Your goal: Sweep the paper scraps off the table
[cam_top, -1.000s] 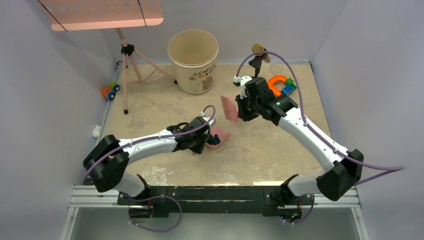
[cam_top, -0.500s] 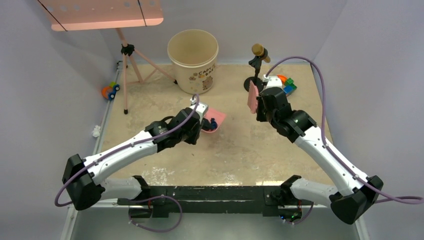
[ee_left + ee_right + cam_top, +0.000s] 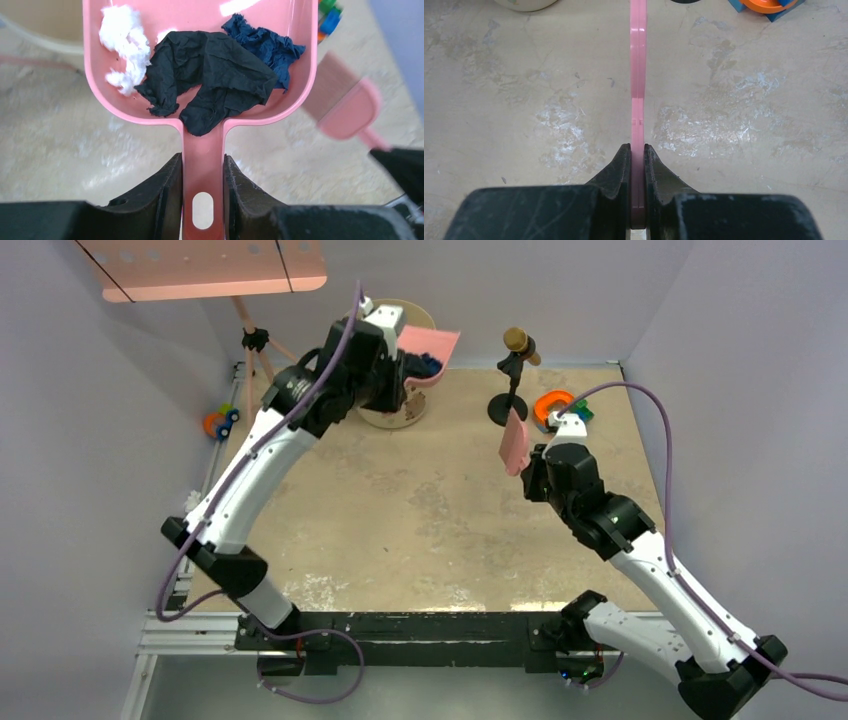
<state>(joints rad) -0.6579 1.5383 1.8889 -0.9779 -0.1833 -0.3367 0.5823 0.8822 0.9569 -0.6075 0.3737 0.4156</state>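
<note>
My left gripper (image 3: pixel 202 167) is shut on the handle of a pink dustpan (image 3: pixel 200 120). The pan carries paper scraps: a black wad (image 3: pixel 215 75), a dark blue one (image 3: pixel 267 47) and a white one (image 3: pixel 122 42). In the top view the dustpan (image 3: pixel 432 340) is lifted at the rim of a cream bucket (image 3: pixel 400 418), which the left arm mostly hides. My right gripper (image 3: pixel 637 150) is shut on a pink brush (image 3: pixel 638 75), held edge-on above the table (image 3: pixel 430 520). From above, the brush (image 3: pixel 515 442) hangs right of centre.
A microphone stand (image 3: pixel 515 375) and orange-blue-green toy blocks (image 3: pixel 560 405) sit at the back right. A tripod (image 3: pixel 255 340) and a small toy (image 3: pixel 220 422) are at the back left. A white wad (image 3: pixel 192 502) lies beside the table's left frame.
The left arm has raised the loaded dustpan from mid-table up and back to the bucket. The right arm has carried the brush rightward.
</note>
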